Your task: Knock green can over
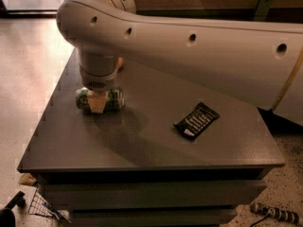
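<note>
One thing matters on my screen, the green can (pixel 115 99), and it lies flat on its side on the grey table (pixel 142 148), toward the far left part of the top, close to the left edge. Its long axis runs left to right across my view, roughly in line with the table's near edge, one round end facing left and the other right; I cannot tell which end is the silver top. My gripper (pixel 98 99) points straight down onto the can from above and is clamped across its middle. One pale finger (pixel 97 105) shows against the near side of the can with its tip down at the tabletop, and the other finger is hidden behind the can. The thick white arm (pixel 189 46) sweeps in from the right edge of the view and bends down at the wrist directly over the can, throwing a wide shadow on the table in front of it. Just behind the wrist I see a sliver of an orange fruit (pixel 120 63), mostly covered by the arm. A black packet (pixel 196 121) with pale lettering lies flat well to the right of the can, turned at an angle to the table edges
</note>
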You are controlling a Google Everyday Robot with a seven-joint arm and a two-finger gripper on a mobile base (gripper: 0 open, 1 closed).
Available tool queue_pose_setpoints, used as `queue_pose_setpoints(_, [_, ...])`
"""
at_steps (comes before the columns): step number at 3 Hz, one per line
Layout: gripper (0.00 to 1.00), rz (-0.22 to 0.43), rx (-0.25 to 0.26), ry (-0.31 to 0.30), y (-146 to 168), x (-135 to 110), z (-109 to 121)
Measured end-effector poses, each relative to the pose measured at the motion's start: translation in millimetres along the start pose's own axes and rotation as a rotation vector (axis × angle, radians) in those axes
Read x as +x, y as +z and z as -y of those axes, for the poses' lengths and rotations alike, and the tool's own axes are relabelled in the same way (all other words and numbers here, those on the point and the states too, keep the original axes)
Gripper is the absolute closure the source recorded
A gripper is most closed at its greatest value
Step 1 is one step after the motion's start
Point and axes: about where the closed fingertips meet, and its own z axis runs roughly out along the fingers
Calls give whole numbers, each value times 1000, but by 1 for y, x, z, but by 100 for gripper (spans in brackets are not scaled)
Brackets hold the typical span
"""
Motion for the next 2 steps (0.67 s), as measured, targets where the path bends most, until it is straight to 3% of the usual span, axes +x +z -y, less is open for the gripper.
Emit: queue_pose_setpoints(2, [59,-1,2,-1,-1,0,-1])
